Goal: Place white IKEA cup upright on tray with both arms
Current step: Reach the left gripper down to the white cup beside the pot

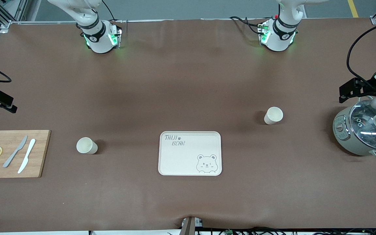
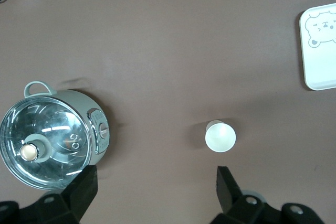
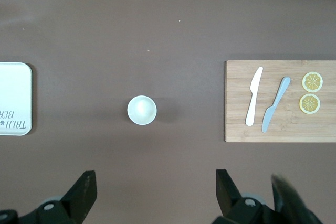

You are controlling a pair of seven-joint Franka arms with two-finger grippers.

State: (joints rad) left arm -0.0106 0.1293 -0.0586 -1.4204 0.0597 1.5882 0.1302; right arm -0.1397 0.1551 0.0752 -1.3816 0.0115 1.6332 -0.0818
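Spread wide and empty: left gripper (image 2: 152, 190) above upright white cup (image 2: 220, 136); right gripper (image 3: 152, 192) above another upright white cup (image 3: 142, 110).

Matt cream tray (image 1: 190, 153) — wooden cutting board (image 1: 13, 153) — glossy glass-lidded cooker (image 1: 364, 130).

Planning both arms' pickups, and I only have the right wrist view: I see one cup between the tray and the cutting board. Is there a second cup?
Observer: Yes, a second cup stands upright toward the left arm's end, farther from the front camera than the tray.
Operator: Anything close to it?
Observer: A glass-lidded cooker sits apart from it, at the table's left-arm end.
Operator: And the other arm?
Observer: The left gripper hovers over the table near the cooker, jaws open.
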